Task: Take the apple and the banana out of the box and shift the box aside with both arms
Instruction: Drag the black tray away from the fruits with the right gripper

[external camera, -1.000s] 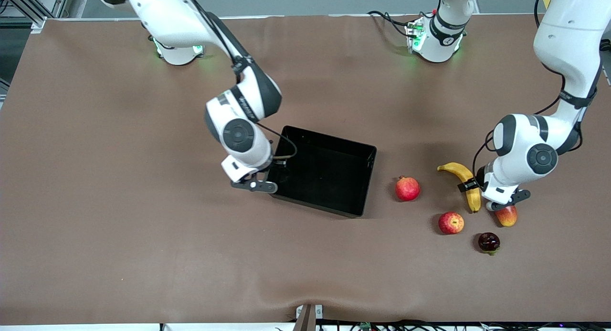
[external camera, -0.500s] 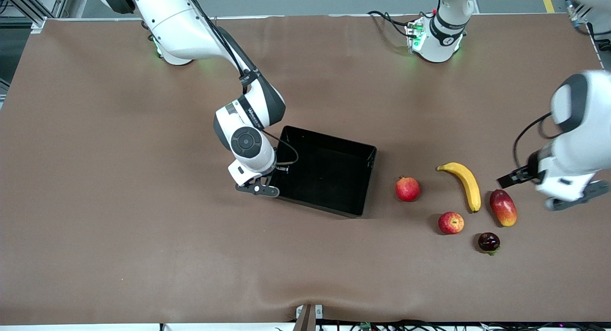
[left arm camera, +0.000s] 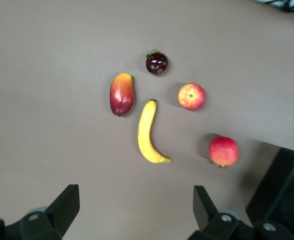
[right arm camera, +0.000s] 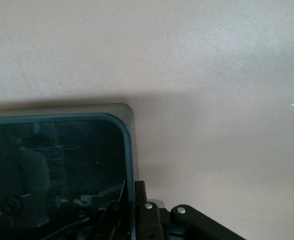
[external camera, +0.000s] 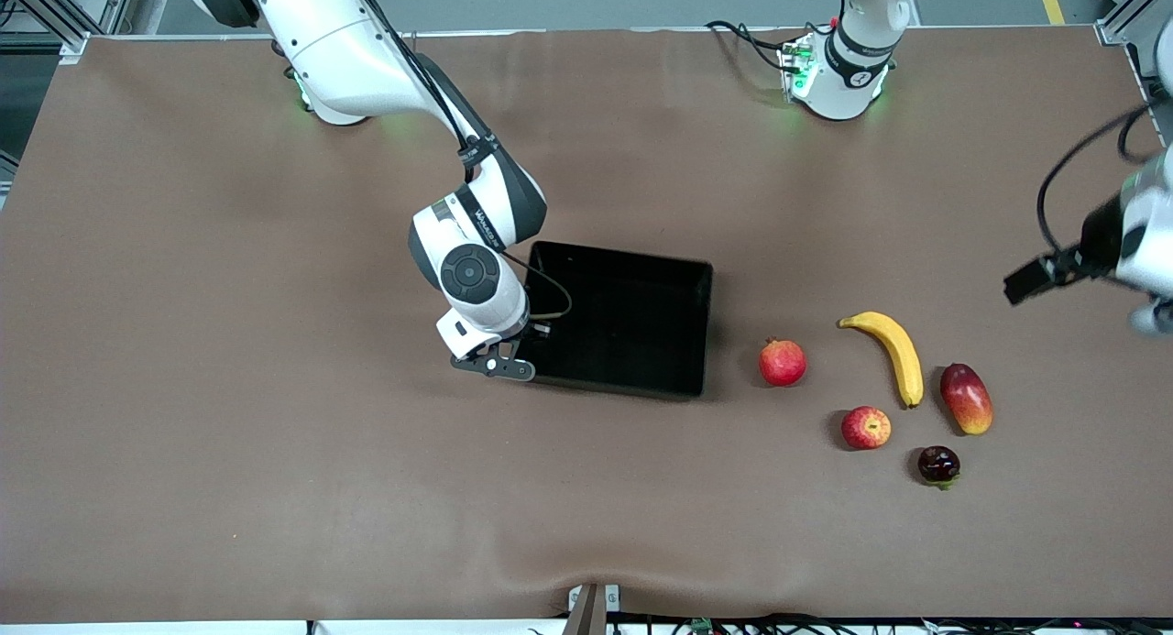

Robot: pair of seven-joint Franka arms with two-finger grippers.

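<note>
The black box (external camera: 632, 319) sits mid-table. My right gripper (external camera: 520, 346) is shut on the box's wall at the right arm's end, one finger inside and one outside; in the right wrist view the wall (right arm camera: 130, 150) runs between its fingers (right arm camera: 148, 215). The yellow banana (external camera: 896, 351) and the red-yellow apple (external camera: 866, 427) lie on the table toward the left arm's end, with the apple nearer the front camera. My left gripper (left arm camera: 135, 210) hangs open and empty high above the table, with the banana (left arm camera: 148, 132) and apple (left arm camera: 191, 96) below it and some way off.
A red pomegranate (external camera: 782, 362) lies between the box and the banana. An oblong red-yellow mango (external camera: 966, 398) rests beside the banana. A small dark fruit (external camera: 938, 465) lies nearest the front camera. Brown table cloth (external camera: 275, 433) covers the table.
My left gripper opened, lifted off the fruits and swung toward the table's end. My right gripper closed on the box wall, and the box turned slightly.
</note>
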